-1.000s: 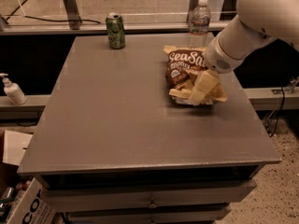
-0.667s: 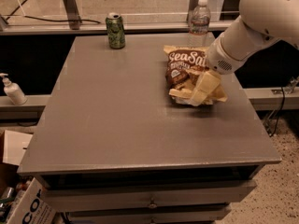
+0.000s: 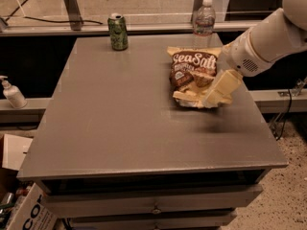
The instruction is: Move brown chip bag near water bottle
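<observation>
The brown chip bag (image 3: 193, 70) lies flat on the grey table (image 3: 120, 114), at the back right, with its "Sea Salt" lettering facing up. The water bottle (image 3: 204, 19) stands upright at the table's back edge, just behind the bag. My gripper (image 3: 219, 88) comes in from the right on the white arm (image 3: 268, 40) and sits over the near right corner of the bag, hiding that corner.
A green drink can (image 3: 118, 31) stands at the back of the table, left of the bottle. A white pump bottle (image 3: 13, 93) stands on a ledge to the left. A cardboard box (image 3: 29, 210) sits on the floor at lower left. Drawers run under the table's front edge.
My gripper and arm have shifted slightly to the right. The chip bag, bottle and can have not moved.
</observation>
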Motion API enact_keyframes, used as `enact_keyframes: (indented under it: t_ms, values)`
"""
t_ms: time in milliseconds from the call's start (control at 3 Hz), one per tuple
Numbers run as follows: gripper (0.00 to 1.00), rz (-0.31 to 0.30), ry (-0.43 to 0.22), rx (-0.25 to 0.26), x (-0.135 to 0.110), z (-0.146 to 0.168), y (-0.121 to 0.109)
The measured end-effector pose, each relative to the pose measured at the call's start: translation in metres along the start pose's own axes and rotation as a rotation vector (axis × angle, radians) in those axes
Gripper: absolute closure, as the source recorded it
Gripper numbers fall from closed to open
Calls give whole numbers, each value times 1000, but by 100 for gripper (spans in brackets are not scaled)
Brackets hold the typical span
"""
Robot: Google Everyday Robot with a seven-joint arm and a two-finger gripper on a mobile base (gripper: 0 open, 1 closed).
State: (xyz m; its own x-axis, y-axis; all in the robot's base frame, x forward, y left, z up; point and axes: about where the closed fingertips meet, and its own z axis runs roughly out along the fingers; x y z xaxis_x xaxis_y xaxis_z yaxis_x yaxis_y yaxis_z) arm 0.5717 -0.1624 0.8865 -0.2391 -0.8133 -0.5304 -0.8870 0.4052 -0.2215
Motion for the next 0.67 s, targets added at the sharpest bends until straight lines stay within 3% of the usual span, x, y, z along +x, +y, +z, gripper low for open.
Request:
enact_keyframes:
  t_ms: [333, 667]
  values:
    - [0, 41, -43, -21, 14, -21, 23]
    - [0, 108, -47, -32, 50, -38, 43]
